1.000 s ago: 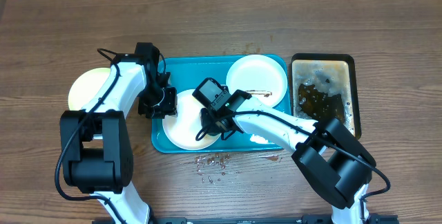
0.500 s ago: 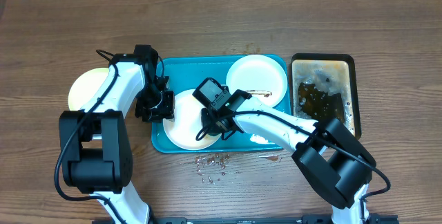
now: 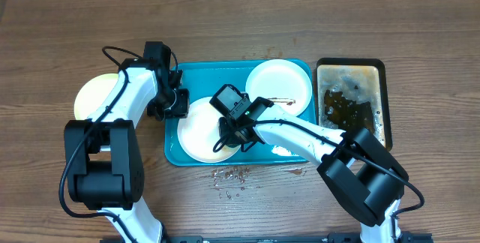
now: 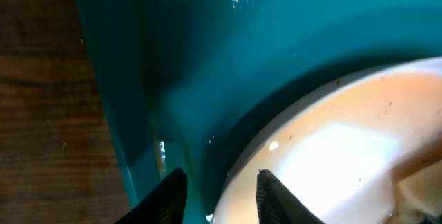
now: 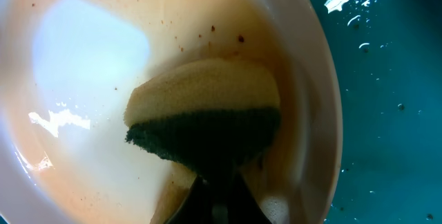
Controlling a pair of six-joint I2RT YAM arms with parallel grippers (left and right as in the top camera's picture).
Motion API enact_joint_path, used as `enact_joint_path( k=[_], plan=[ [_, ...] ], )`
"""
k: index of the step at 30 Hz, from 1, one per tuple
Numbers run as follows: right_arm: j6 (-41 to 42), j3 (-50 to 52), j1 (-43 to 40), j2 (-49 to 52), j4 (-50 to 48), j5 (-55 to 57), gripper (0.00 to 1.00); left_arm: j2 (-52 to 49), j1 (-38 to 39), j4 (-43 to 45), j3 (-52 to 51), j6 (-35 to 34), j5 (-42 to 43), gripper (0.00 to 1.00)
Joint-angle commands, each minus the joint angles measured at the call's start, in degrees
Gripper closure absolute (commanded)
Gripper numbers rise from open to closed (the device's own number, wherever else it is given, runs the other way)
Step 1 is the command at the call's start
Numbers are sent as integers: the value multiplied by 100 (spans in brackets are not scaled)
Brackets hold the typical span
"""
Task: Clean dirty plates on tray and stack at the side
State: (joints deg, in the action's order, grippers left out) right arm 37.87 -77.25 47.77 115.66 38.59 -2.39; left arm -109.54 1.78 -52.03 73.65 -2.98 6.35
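Note:
On the teal tray [image 3: 202,78] lie two white plates. The near-left plate [image 3: 193,132] has my right gripper [image 3: 229,133] over it, shut on a yellow sponge with a dark green side [image 5: 204,124] that presses into the plate's [image 5: 83,58] brown-tinted wet bowl. The left gripper [image 3: 177,106] stands at that plate's left rim. In the left wrist view its jaws [image 4: 221,186] are apart, one finger over the tray [image 4: 207,44] and the other over the plate [image 4: 345,141]. The far-right plate [image 3: 279,85] carries a brown smear. A third plate with a yellow-green rim [image 3: 91,97] lies on the table left of the tray.
A black tray [image 3: 350,63] holding brown liquid stands right of the teal tray. Brown drops [image 3: 232,175] spot the wood just in front of the teal tray. Both arm bases sit at the table's near edge.
My left gripper has shifted a little toward the far side along the plate's left rim. The right gripper and sponge stay in the same spot on the plate.

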Motion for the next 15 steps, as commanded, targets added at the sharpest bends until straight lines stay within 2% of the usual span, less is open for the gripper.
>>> enact_joint_path(
  k=[1, 8, 9, 13, 15],
  plan=[
    [-35, 133, -66, 116, 142, 181, 96, 0, -24, 149, -146, 61, -35, 65],
    [-35, 133, -66, 116, 116, 184, 96, 2, -24, 444, -669, 63, 345, 66],
    [-35, 133, -66, 116, 85, 184, 96, 2, -24, 452, -726, 63, 402, 69],
    [-72, 131, -66, 116, -275, 177, 96, 2, -24, 358, -782, 59, 433, 93],
    [-376, 131, -66, 116, -540, 24, 96, 0, -24, 323, -782, 61, 544, 96]
  ],
)
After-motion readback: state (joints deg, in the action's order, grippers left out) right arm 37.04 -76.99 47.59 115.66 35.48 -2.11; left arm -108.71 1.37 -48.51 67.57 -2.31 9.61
